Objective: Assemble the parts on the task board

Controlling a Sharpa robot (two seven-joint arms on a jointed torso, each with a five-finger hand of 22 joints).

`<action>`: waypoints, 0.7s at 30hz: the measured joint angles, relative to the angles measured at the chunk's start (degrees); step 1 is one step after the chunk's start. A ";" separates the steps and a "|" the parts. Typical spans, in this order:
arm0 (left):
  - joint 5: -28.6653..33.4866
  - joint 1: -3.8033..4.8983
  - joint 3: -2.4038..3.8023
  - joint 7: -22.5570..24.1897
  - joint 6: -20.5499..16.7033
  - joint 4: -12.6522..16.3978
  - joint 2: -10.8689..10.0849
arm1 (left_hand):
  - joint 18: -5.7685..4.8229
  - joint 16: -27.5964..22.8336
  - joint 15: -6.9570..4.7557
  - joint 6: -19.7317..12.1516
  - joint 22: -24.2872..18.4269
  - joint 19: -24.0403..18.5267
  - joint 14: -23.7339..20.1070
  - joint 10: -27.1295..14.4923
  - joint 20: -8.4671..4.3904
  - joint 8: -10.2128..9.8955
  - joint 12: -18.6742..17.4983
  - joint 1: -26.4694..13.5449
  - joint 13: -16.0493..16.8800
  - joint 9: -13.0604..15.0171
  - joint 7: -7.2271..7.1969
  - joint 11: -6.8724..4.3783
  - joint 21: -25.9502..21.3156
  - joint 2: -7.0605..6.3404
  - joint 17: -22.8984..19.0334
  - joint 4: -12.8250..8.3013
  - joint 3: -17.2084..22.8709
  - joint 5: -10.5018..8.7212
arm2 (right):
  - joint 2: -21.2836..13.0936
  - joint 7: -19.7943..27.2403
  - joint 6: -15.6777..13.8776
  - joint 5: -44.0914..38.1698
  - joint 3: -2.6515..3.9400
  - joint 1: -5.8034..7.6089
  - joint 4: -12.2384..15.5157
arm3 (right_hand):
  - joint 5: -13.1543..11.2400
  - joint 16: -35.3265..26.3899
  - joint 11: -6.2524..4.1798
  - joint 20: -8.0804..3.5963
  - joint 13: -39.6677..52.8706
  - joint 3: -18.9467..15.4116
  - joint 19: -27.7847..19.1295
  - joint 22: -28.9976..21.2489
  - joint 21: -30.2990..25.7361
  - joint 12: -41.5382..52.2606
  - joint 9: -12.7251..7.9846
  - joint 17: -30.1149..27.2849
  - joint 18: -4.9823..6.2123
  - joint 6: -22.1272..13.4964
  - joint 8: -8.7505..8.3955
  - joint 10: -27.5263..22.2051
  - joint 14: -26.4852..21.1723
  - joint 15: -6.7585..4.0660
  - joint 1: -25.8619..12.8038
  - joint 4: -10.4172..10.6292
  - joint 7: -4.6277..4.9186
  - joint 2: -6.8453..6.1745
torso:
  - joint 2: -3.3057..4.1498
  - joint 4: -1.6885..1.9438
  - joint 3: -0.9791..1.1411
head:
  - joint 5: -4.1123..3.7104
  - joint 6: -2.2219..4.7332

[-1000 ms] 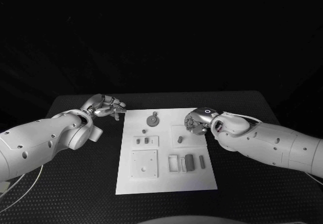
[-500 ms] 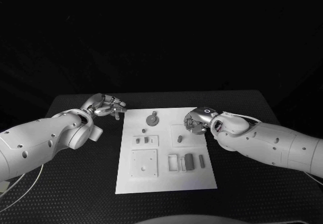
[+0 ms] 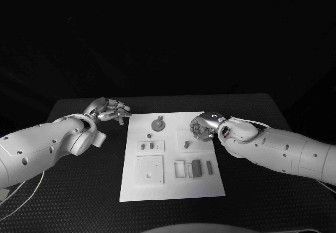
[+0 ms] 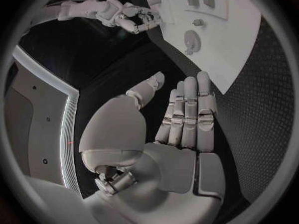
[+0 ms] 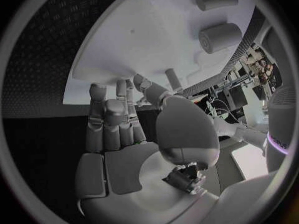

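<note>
From the head camera I see the task board [image 3: 172, 191] lying in the middle of the black table [image 3: 84, 194], with the grey parts spread over it: a round disc part [image 3: 159, 125] near the far edge, a small peg [image 3: 187, 144] right of centre, two little pieces [image 3: 147, 145] on a small oblong plate, a flat square plate [image 3: 150, 170] and a row of upright bars [image 3: 196, 168] nearer me. They are too small for me to tell seated pieces from loose ones.

My left hand [image 3: 110, 109] hangs over bare table just off the board's far left corner. In the left wrist view its fingers [image 4: 188, 115] are stretched out side by side, thumb apart, nothing in them — an empty, spread hand [image 4: 163, 134].

My right hand [image 3: 203, 126] sits at the board's right edge, just beside the peg. The wrist and forearm leave it in plain view from above. In the right wrist view the fingers [image 5: 112, 122] are curled toward the board's underside edge and the palm [image 5: 134, 159] looks bare — but the fingertips are cut off against the white plate, so I cannot tell whether they touch it.
</note>
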 measured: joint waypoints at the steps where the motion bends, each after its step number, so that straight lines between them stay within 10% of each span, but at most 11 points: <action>1: 0.00 0.00 0.00 0.00 0.00 -0.01 0.00 | 0.00 0.00 0.00 0.00 0.00 0.00 0.00 0.00 0.00 0.00 0.00 0.00 0.00 0.00 0.00 0.00 0.00 0.00 0.03 0.00 0.00 0.00 | 0.00 0.00 -0.04 -0.09 0.00 0.00 0.00 | 0.00 0.00 0.14 0.00 0.00 0.00 0.00 0.00 0.00 -0.37 0.00 0.03 0.00 -0.01 0.00 -0.12 -0.06 0.06 0.00 0.00 0.01 0.00 | 0.00 0.00 0.00 | 0.00 0.00; 10: 0.01 0.00 0.00 0.00 0.01 -0.03 -0.02 | 0.01 0.04 -0.18 -0.10 0.00 0.19 0.18 -0.18 0.19 0.00 0.00 0.00 -0.16 0.00 -0.10 0.18 0.00 0.00 0.24 0.00 0.00 0.00 | 0.08 -0.14 -0.09 -0.79 -0.01 -0.01 0.04 | 0.00 0.00 0.45 -0.02 0.00 0.13 -0.04 0.00 0.00 -0.64 0.26 0.11 -0.37 0.14 0.00 -0.43 0.12 0.30 0.03 0.14 -0.14 0.03 | -0.01 0.05 -0.02 | 0.04 0.00; 21: 0.02 0.00 0.00 0.00 0.01 -0.01 -0.03 | -0.04 0.05 -0.20 -0.12 0.01 0.82 0.62 -0.18 -0.01 0.00 0.00 0.00 -0.36 0.01 -0.11 0.18 0.00 0.00 0.58 0.15 -0.16 0.00 | 0.41 -0.84 -0.17 -1.85 0.00 -0.01 -0.06 | 0.00 0.00 -0.60 -0.03 -0.91 0.69 -0.20 0.00 0.00 -0.87 1.02 0.18 -0.77 3.12 1.48 2.28 0.07 -0.06 1.03 -0.12 -1.10 3.52 | 0.00 0.05 -0.02 | 0.08 0.03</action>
